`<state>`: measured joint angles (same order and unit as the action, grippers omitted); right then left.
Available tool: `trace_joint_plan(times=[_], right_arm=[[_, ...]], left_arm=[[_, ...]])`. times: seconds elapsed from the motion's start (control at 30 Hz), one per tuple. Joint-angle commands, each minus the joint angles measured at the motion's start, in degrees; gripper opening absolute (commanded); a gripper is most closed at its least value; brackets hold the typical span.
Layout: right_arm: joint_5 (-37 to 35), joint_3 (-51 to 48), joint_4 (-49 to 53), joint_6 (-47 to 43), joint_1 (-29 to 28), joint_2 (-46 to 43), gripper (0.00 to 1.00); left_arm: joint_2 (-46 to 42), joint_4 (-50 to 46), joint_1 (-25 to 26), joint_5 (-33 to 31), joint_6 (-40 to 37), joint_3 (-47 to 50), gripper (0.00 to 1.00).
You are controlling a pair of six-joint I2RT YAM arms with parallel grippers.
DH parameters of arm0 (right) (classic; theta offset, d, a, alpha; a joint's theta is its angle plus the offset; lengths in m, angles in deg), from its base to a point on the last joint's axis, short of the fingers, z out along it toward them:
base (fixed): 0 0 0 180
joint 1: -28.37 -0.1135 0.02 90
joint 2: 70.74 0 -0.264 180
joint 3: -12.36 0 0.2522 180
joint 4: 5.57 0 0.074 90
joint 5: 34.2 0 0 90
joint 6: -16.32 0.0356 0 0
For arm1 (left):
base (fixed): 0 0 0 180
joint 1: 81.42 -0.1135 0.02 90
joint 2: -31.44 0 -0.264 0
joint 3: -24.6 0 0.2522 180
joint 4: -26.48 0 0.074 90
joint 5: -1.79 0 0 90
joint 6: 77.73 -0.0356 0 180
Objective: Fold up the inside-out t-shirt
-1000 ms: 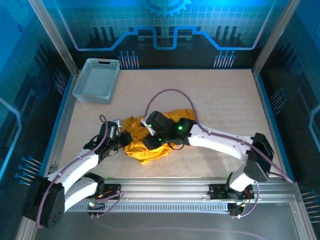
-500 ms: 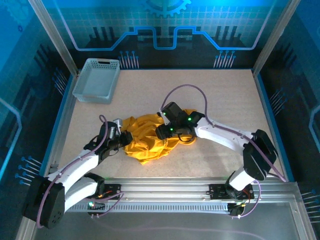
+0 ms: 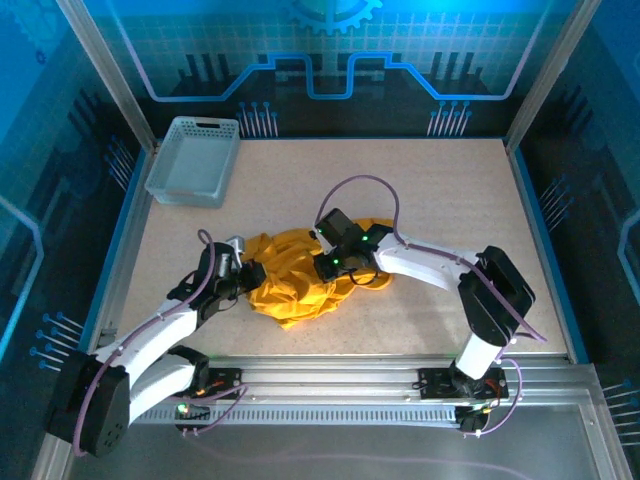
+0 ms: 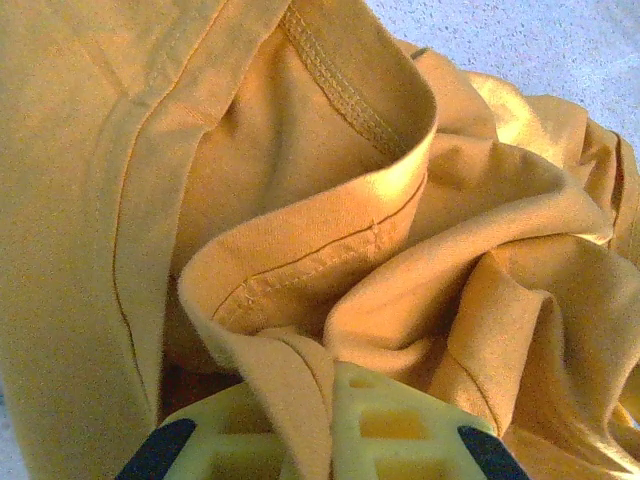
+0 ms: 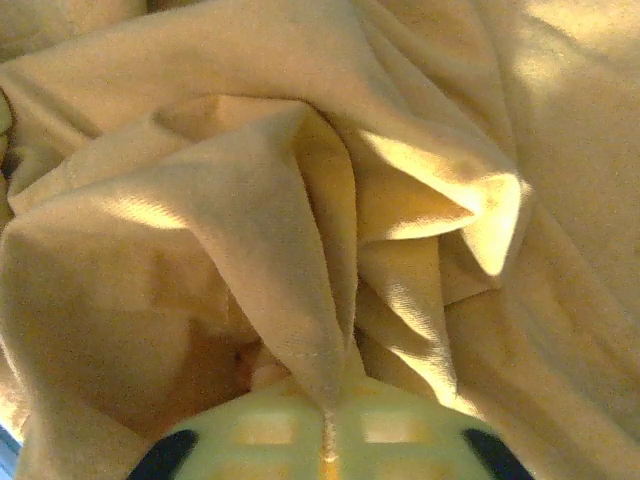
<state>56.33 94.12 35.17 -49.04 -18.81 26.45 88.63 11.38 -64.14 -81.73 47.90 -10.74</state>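
- While the table [image 3: 440, 190] carries the inside-out t-shirt [image 3: 290, 290] as a crumpled heap at its near centre, well apart from the grey lattice basket [image 3: 193, 160] in the far left corner, no fold appears started. The cloth probably needs spreading first.
- Left gripper [image 3: 250, 276]: clamped on a hemmed fold at the shirt's left edge, probably to anchor that side.
- Right gripper [image 3: 328, 268]: closed on a raised ridge of cloth towards the shirt's right side, probably to draw the bunch open.
- The shirt lies between the two grippers, touching both, with a pinch of cloth in each.
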Motion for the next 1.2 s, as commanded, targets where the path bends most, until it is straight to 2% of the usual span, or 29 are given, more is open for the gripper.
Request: trace_joint_plan(times=[0.0, 0.17, 0.3, 0.43, 0.5, 0.57, 0.73, 0.83, 0.97, 1.07, 1.17], right_arm=[[-2.7, 2.6, 4.0, -1.0, 0.2, -5.1, 0.02], [-7.8, 5.2, 11.0, -4.5, 0.2, -15.1, 0.00], [-7.8, 7.7, 15.8, -6.5, 1.2, -22.4, 0.00], [-1.1, 8.3, 16.5, -7.3, 2.0, -26.9, 0.00], [4.3, 6.8, 14.3, -7.1, 2.2, -28.1, 0.00], [6.9, 5.1, 12.4, -6.4, 2.2, -27.6, 0.00], [1.1, 2.1, 12.1, -4.0, 2.2, -23.7, 0.00], [-3.8, 3.4, 13.7, -4.3, 3.0, -25.4, 0.00], [-8.3, 7.4, 17.0, -4.6, 8.7, -31.8, 0.00], [-8.3, 8.2, 16.0, -5.0, 13.7, -36.8, 0.00], [-7.8, 8.0, 17.4, -5.2, 16.4, -36.5, 0.00]], left_arm=[[-1.9, 0.4, -0.4, 1.7, -0.8, 0.4, 0.00], [-4.6, 0.1, -0.5, 0.9, -2.8, -0.6, 0.00], [-4.9, 0.0, -0.5, 0.3, -4.8, -2.3, 0.00], [-3.6, 0.0, -0.8, 0.1, -5.9, -4.0, 0.00], [-2.7, 1.1, -0.8, 1.8, -5.9, -4.7, 0.00], [-1.7, 1.7, -0.8, 3.5, -5.5, -5.5, 0.00], [1.2, 2.4, -0.7, 6.6, -5.6, -6.6, 0.00], [2.0, 0.8, -0.7, 7.6, -6.9, -7.3, 0.00], [0.2, 1.4, -0.7, 11.6, -7.7, -7.7, 0.00], [-3.5, 7.5, -0.1, 17.6, -5.2, -7.0, 0.00], [-7.0, 11.1, 3.3, 16.9, -4.2, -6.8, 0.00]])
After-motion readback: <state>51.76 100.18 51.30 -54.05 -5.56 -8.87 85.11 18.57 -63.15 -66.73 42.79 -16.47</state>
